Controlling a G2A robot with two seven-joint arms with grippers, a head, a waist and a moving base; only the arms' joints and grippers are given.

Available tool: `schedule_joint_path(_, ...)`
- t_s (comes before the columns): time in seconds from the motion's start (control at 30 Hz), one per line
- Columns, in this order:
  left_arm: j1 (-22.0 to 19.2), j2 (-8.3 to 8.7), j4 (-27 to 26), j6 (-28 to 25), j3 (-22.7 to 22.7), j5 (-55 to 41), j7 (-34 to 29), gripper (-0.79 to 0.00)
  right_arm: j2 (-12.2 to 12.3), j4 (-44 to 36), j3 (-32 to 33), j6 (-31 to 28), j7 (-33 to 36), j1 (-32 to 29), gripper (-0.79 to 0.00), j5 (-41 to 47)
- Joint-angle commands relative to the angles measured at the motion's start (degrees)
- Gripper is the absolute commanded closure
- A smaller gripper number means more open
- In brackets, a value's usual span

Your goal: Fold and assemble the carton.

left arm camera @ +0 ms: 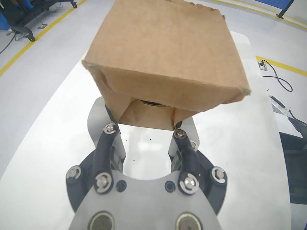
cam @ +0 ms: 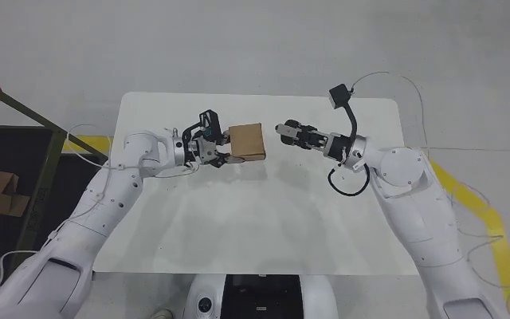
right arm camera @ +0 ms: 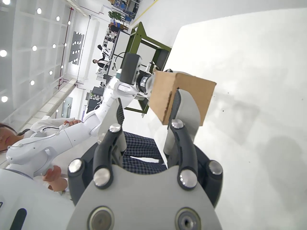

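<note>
Brown carton point(cam: 247, 141), folded into a closed box with plain, unprinted faces, held clear of the white table point(cam: 319, 207) over its far half, about midway between the left and right edges. The left gripper point(left arm camera: 145, 124) is clamped on the carton's near end, one finger at each side of a creased flap. Above that flap a narrow dark slit opens into the interior; its contents cannot be told. The far edge of the upper panel is ragged. The right gripper point(cam: 283, 132) is released and empty, its fingers spread, facing the carton's opposite side, near it but not touching.
</note>
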Motion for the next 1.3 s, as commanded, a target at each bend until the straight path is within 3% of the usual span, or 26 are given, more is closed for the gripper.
schedule_joint_path(0.0, -0.6, -0.42, 1.8, 0.1, 1.1, 0.5, -0.8, -0.299, 0.2, -0.4, 1.2, -3.1, -1.6, -1.3, -0.785, -0.7)
schedule_joint_path(0.3, -4.4, -2.95, 7.6, 1.1, 7.0, 3.6, -3.3, -0.308, 0.7, -1.5, 2.9, -7.9, -4.8, -5.5, -0.785, -2.6)
schedule_joint_path(0.6, -6.8, -4.98, 13.2, 1.9, 10.9, 6.0, -5.2, -0.376, 1.1, -2.0, 4.3, -8.5, -6.1, -7.7, -0.785, -3.2)
schedule_joint_path(0.67, -7.1, -5.31, 13.9, 2.1, 11.4, 6.3, -5.2, -0.748, 1.1, -1.9, 4.3, -8.7, -6.1, -8.0, -0.785, -3.2)
schedule_joint_path(0.7, -7.2, -5.43, 14.2, 2.2, 11.4, 6.3, -4.9, -0.785, 1.1, -1.8, 4.2, -8.7, -6.0, -8.0, -0.785, -2.8)
schedule_joint_path(1.07, -5.8, -4.17, 15.7, -3.3, 7.9, 5.5, 0.5, -0.785, 1.0, 1.1, 2.9, -10.2, -6.1, -6.6, -0.785, -1.9)
schedule_joint_path(1.27, -1.9, -1.61, 9.2, -3.3, 2.2, 5.0, 6.3, -0.785, 1.0, 3.2, 2.9, -12.8, -7.9, -5.6, -0.785, -4.1)
